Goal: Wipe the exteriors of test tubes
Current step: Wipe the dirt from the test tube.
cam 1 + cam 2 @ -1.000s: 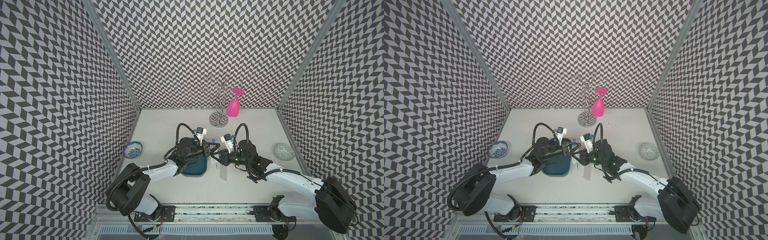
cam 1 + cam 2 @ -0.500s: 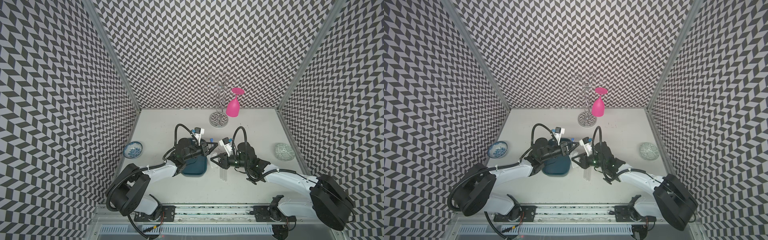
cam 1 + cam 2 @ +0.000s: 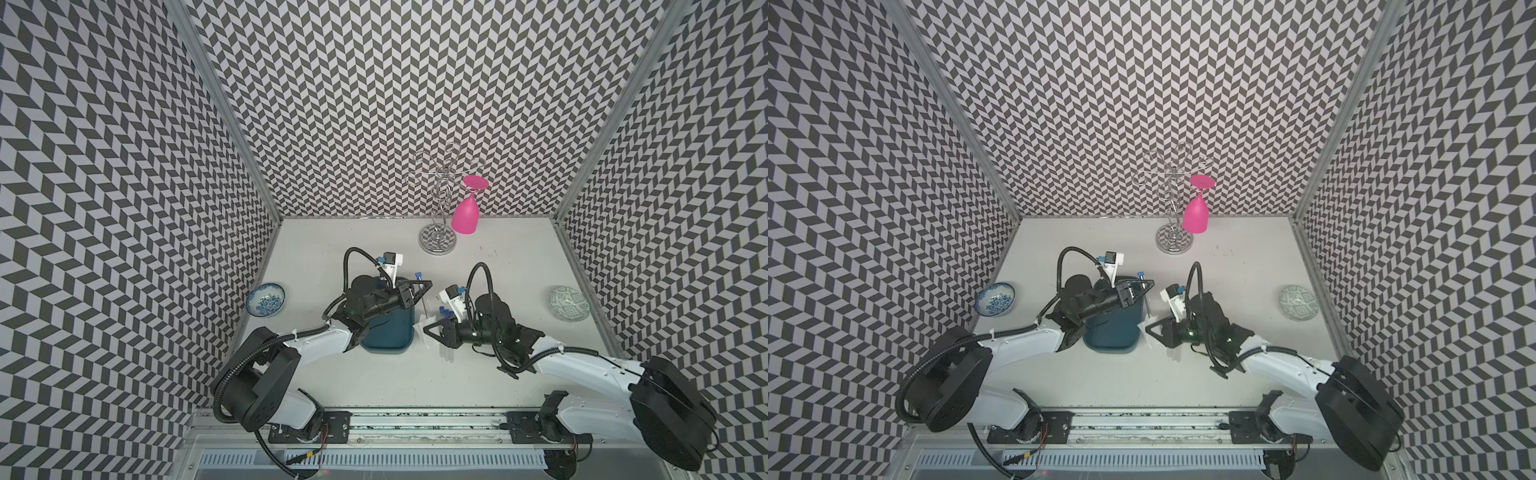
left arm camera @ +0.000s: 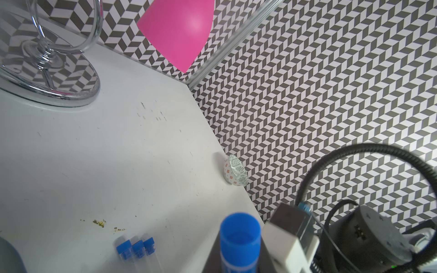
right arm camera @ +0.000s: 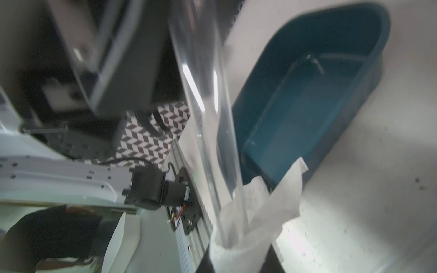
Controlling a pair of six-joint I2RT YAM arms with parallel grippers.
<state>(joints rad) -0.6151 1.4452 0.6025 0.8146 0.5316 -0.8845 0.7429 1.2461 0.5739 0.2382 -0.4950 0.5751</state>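
My left gripper (image 3: 428,285) (image 3: 1150,284) is shut on one test tube (image 3: 424,305) (image 3: 1147,306) just below its blue cap (image 4: 240,238), above the right edge of the teal tray (image 3: 390,337) (image 5: 307,94). The clear tube (image 5: 208,118) slants down into a white tissue (image 5: 248,224) (image 3: 421,326). My right gripper (image 3: 427,329) (image 5: 238,264) is shut on that tissue, which is wrapped round the tube's lower end. Three more test tubes (image 3: 447,353) (image 4: 134,248) lie side by side on the table, partly under the right gripper.
A chrome wire rack (image 3: 437,243) stands at the back with a pink glass (image 3: 465,216) hanging upside down from it. A blue-patterned bowl (image 3: 266,299) sits at the left wall, a green-patterned one (image 3: 569,303) at the right. Yellowish crumbs (image 4: 101,222) lie on the table.
My right gripper has moved lower and a little toward the front with the tissue, down along the tube. The left gripper with the tube has barely shifted.
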